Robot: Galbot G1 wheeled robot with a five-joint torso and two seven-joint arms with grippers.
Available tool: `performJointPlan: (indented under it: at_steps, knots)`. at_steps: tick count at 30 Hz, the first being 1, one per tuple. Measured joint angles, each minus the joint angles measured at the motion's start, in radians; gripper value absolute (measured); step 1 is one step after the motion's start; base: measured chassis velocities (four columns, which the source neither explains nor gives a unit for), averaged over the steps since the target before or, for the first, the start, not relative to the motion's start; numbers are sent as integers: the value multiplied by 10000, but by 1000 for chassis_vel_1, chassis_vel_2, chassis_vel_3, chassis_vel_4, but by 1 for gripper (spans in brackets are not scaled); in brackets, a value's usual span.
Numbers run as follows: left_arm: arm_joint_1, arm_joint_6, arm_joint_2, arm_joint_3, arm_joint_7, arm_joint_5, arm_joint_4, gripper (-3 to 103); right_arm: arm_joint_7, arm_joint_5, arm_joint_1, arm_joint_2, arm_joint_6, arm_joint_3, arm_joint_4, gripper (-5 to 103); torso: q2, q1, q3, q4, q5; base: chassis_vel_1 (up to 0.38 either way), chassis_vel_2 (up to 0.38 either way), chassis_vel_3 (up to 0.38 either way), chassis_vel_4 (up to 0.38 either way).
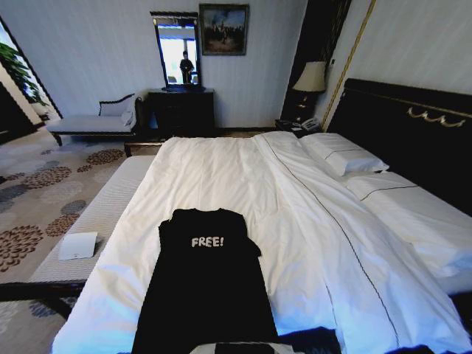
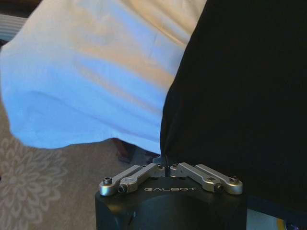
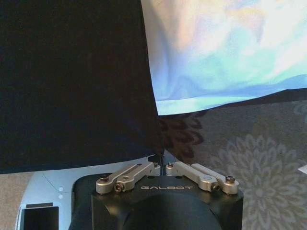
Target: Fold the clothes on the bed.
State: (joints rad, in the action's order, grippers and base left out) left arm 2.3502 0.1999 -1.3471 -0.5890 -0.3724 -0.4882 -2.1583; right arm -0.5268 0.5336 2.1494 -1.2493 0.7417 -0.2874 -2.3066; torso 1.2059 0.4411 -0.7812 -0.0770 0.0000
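Note:
The clothes are one black T-shirt (image 1: 206, 291) with white "FREE!" lettering. It lies lengthwise on the near end of the bed (image 1: 317, 214), collar pointing away from me and lower part hanging over the near edge. In the left wrist view, my left gripper (image 2: 165, 166) is shut on one lower edge of the T-shirt (image 2: 240, 96), over the white duvet corner (image 2: 96, 81). In the right wrist view, my right gripper (image 3: 162, 164) is shut on the other lower corner of the T-shirt (image 3: 72, 81), which hangs taut above it.
A padded bench (image 1: 99, 214) runs along the bed's left side with a white card (image 1: 77, 245) on it. Pillows (image 1: 345, 155) lie against the dark headboard (image 1: 413, 125) on the right. A chaise (image 1: 92, 122), a dresser (image 1: 181, 110) and a lamp (image 1: 310, 77) stand at the far wall. Patterned carpet (image 3: 249, 148) lies below.

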Motion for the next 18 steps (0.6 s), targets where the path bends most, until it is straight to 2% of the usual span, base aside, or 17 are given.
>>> performJointPlan:
  at_steps: [5,10,11,12,13,14,16,17,18]
  knots:
    - [-503,-163,-10,183,174,128,397,0,71,-125,-505,-207,-453,21,539,0,0,1,0,1,0,0,0,0,0]
    - [-708,-175,62,382,171,288,461,0,121,-109,-615,-252,-475,82,680,-2,-1,0,0,0,0,0,0,0,0]
    - [-762,-155,110,456,108,342,435,-2,135,-71,-638,-258,-451,94,684,3,-1,0,0,0,0,0,0,0,0]
    - [-762,-155,110,456,108,342,435,-2,135,-71,-638,-258,-451,94,684,3,-1,0,0,0,0,0,0,0,0]
    - [-794,-126,142,510,62,372,401,3,135,-45,-651,-262,-421,105,684,3,-1,0,0,0,0,0,0,0,0]
    - [-810,-96,182,562,34,393,371,3,134,-26,-654,-263,-393,109,682,8,-1,0,0,0,0,0,0,0,0]
    - [-819,-50,280,658,6,444,332,13,133,-6,-649,-257,-345,109,656,19,-1,1,0,0,0,0,0,0,0]
    - [-819,-50,280,658,6,444,332,13,133,-6,-649,-257,-345,109,656,19,-1,1,0,0,0,0,0,0,0]
    - [-815,-32,326,707,4,476,322,19,142,-4,-622,-248,-299,98,630,25,-1,1,0,0,0,0,0,0,0]
